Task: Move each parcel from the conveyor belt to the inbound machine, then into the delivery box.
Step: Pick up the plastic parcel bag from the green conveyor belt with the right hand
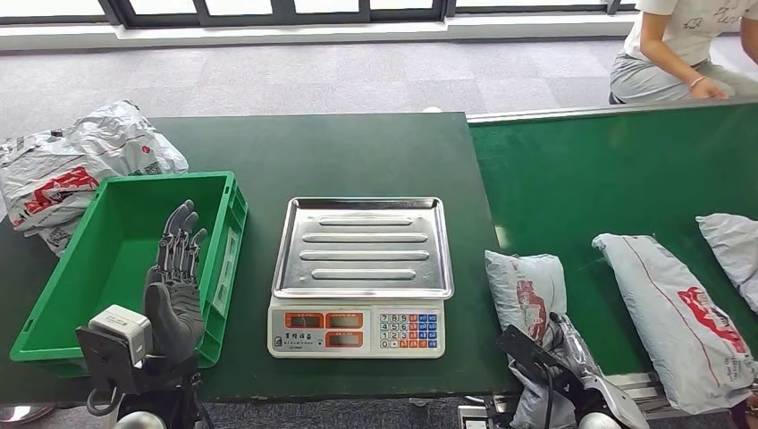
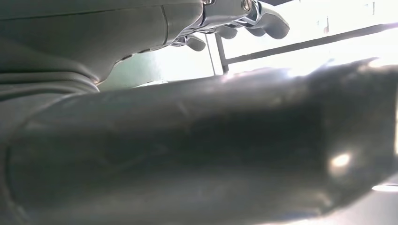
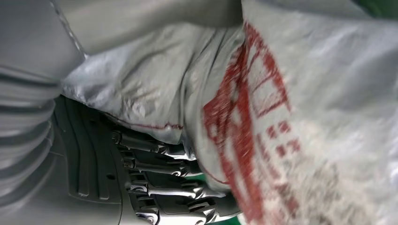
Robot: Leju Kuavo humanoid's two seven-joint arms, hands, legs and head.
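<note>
A grey parcel with red print lies at the near left end of the green conveyor belt. My right hand grips its near end, which is crumpled around the hand. In the right wrist view the parcel sits between the thumb and the dark fingers curled beneath it. My left hand hovers over the green delivery box, fingers straight and apart, holding nothing. In the left wrist view that hand is a blurred dark mass. The scale with its steel tray stands bare between box and belt.
Two more grey parcels lie further right on the belt. A pile of parcels lies on the table left of the box. A person sits beyond the belt's far edge.
</note>
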